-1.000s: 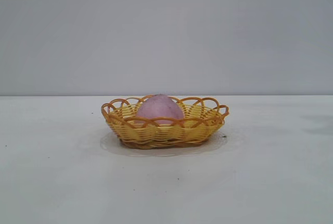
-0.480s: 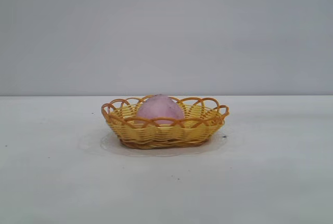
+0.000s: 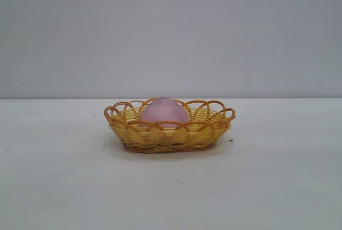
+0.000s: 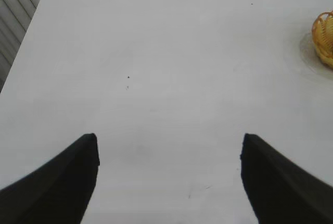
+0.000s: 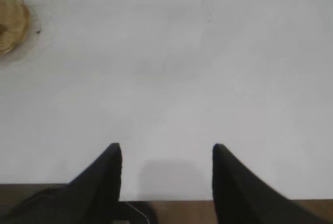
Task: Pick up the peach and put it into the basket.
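The peach sits inside the basket, so the job looks done. My right gripper is open and holds nothing, with the basket far ahead. Nothing has moved there. My left gripper waits open too.

Left gripper fingers spread wide; right gripper fingers apart, empty.

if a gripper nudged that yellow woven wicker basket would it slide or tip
The shallow yellow-orange woven wicker basket would probably slide: it sits low and wide on the smooth white table. The rounded pale pink-purple peach inside likely steadies it, though it may rock.
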